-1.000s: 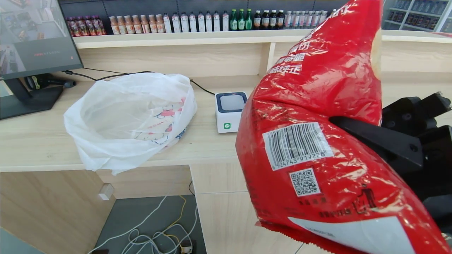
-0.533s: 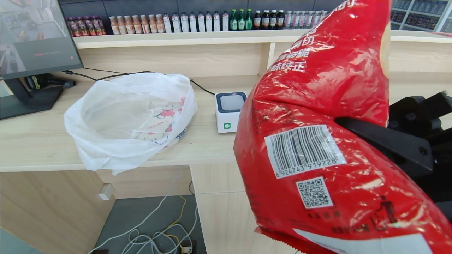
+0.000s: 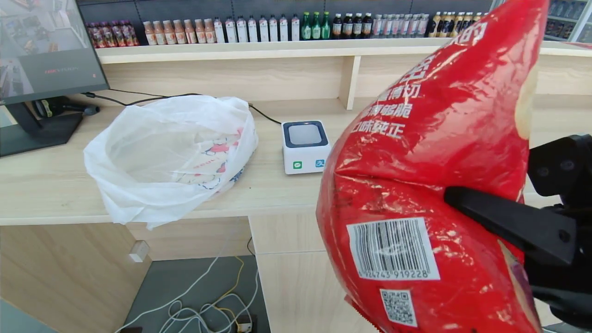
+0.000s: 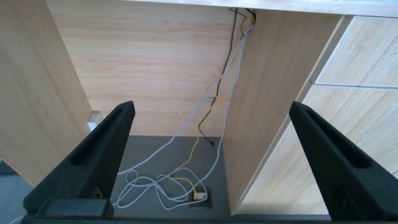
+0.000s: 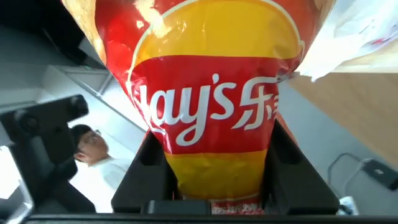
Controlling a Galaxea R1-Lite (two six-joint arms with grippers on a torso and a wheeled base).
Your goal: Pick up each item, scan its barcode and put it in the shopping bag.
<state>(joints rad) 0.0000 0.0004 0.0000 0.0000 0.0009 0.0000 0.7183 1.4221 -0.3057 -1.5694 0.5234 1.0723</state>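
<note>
Presently, from left:

- Hanging low before the opening under counter (image 3: 46,194), fingers spread wide, gripping nothing: left gripper (image 4: 208,109).
- Standing at counter's far left end: monitor (image 3: 46,46).
- Lying open-mouthed on counter, right of monitor: white shopping bag (image 3: 171,157).
- Sitting near shopping bag's right side, apart from it: white barcode scanner (image 3: 305,145).
- Hanging in air right of scanner, barcode label facing head camera: red chip bag (image 3: 439,185).
- Clamping chip bag between both fingers: right gripper (image 5: 214,168).

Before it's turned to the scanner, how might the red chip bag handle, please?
The red chip bag looks puffed and creased, so probably light and crushable. Its glossy film may slip in the right gripper, shut on it.
</note>
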